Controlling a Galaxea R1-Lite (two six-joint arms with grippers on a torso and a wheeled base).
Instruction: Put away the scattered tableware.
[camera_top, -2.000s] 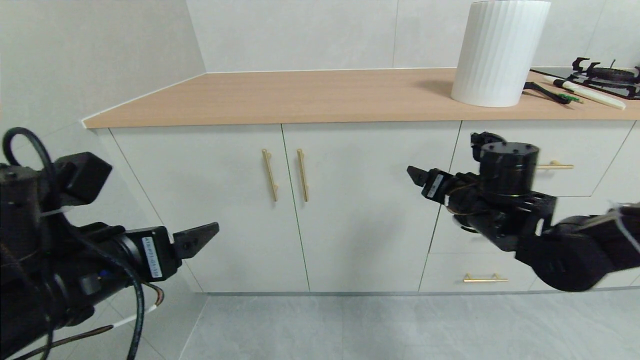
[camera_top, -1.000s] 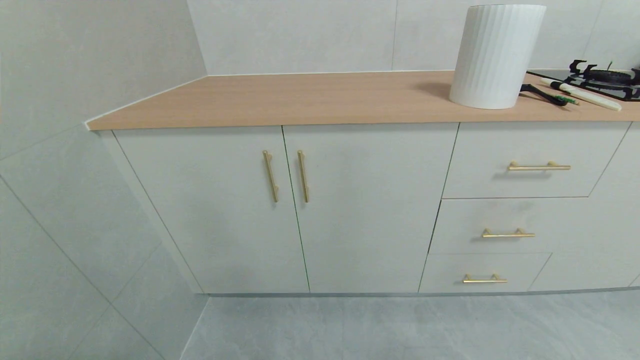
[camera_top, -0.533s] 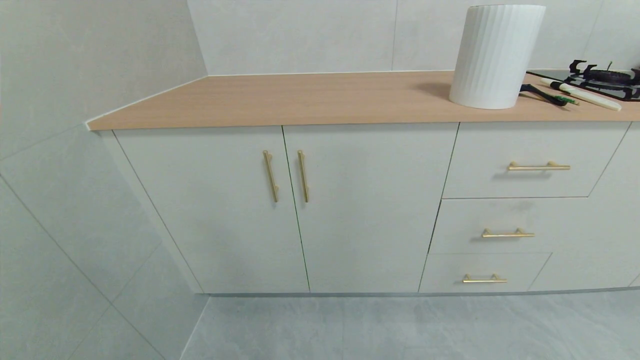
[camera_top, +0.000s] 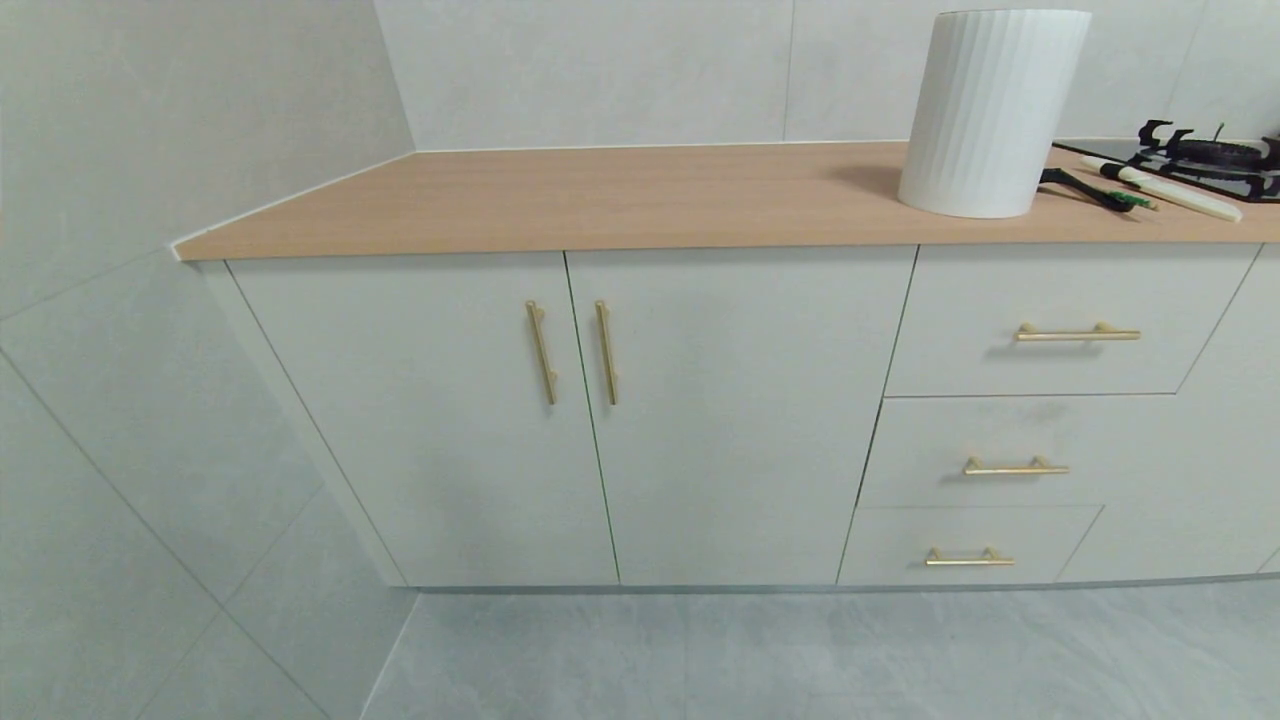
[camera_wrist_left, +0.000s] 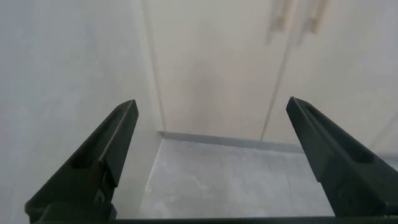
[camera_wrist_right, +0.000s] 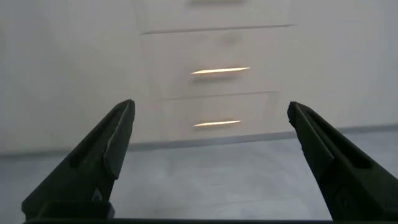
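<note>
1. Presently, in the head view, I see a light wooden tabletop (camera_top: 600, 195) running over pale grey cabinets, with a tiled wall behind.
2. A tall white ribbed cylindrical container (camera_top: 990, 110) stands upright toward the tabletop's right end.
3. The tableware lies on the tabletop just to the right of that container. A black-handled utensil (camera_top: 1080, 186) is nearest its base, and a long cream-white utensil (camera_top: 1170, 190) lies beyond it, beside a black stove grate (camera_top: 1215, 150).
4. Two cabinet doors (camera_top: 420, 430) are shut, their vertical gold bar handles (camera_top: 541, 352) side by side. To the right, three drawers (camera_top: 1060, 300) with horizontal gold handles are also shut.
5. My left end effector (camera_wrist_left: 210, 106) hangs with its fingers spread wide and nothing between them, facing the foot of the cabinet doors and the grey tiled floor (camera_wrist_left: 236, 180).
6. My right end effector (camera_wrist_right: 210, 104) is likewise spread wide and holds nothing, facing the lower drawers above the floor.
</note>
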